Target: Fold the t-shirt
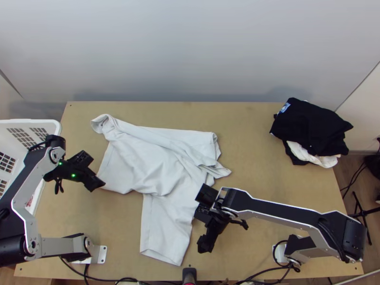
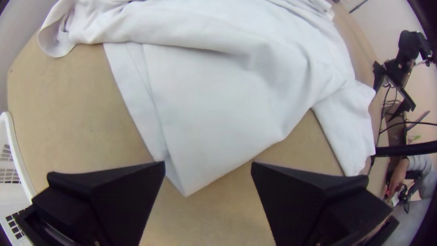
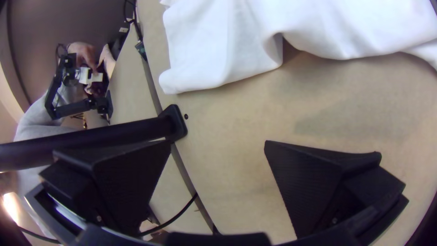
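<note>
Noting the lie of it: white t-shirt rumpled over the left and middle of the surface, long axis roughly front to back. One flap, perhaps a sleeve, points to the near edge. Left gripper: fingers wide apart, nothing held. Near-left corner of the cloth appears between its fingertips in the left wrist view; whether they touch, cannot tell. Right gripper: also spread wide and empty, just right of the flap. Judgement: left arm nearer that corner, a short advance before closing; right arm better placed for the flap. Risk: pinching one layer only.
</note>
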Robot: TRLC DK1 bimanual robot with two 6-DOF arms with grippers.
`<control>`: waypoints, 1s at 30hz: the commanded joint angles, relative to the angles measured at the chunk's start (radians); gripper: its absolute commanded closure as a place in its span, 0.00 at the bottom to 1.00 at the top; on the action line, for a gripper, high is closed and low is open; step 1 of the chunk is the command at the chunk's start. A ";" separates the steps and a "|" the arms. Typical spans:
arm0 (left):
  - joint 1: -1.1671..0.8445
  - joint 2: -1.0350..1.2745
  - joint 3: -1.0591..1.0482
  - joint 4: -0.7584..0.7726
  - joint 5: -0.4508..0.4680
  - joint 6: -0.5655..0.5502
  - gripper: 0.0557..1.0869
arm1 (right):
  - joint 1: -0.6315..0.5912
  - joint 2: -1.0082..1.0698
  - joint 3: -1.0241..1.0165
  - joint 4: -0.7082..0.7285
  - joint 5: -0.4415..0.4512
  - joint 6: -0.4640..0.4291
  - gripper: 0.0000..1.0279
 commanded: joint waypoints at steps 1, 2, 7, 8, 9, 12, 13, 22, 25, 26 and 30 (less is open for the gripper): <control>0.009 0.000 -0.041 -0.008 -0.097 0.056 0.10 | 0.003 0.000 0.011 -0.003 0.001 0.008 0.07; 0.008 0.000 -0.055 -0.003 -0.104 0.065 0.10 | 0.003 0.004 0.014 -0.003 0.001 0.010 0.07; -0.004 0.014 -0.091 0.038 -0.110 0.064 0.10 | 0.003 0.005 0.031 -0.003 0.001 0.020 0.07; -0.006 0.018 -0.092 0.052 -0.109 0.056 0.10 | 0.003 0.005 0.032 -0.003 0.001 0.023 0.07; -0.010 0.025 -0.092 0.053 -0.107 0.048 0.10 | 0.003 0.005 0.034 -0.003 0.001 0.025 0.07; -0.026 0.023 -0.092 0.049 -0.095 0.024 0.11 | 0.003 0.007 0.029 -0.003 0.002 0.028 0.07; -0.027 0.017 -0.092 0.036 -0.078 0.021 0.11 | 0.001 0.007 0.028 -0.003 0.002 0.028 0.07; -0.020 0.029 -0.141 0.033 0.014 0.062 0.80 | 0.001 -0.007 0.037 -0.005 0.002 0.054 0.07; -0.021 0.028 -0.156 0.033 0.015 0.071 0.95 | 0.001 -0.016 0.035 -0.007 0.001 0.060 0.07; -0.020 0.028 -0.158 0.035 0.015 0.070 0.96 | 0.001 -0.018 0.035 -0.008 0.001 0.062 0.07; -0.004 0.023 -0.107 0.035 0.017 0.022 0.96 | 0.006 -0.021 0.034 -0.011 0.001 0.066 0.07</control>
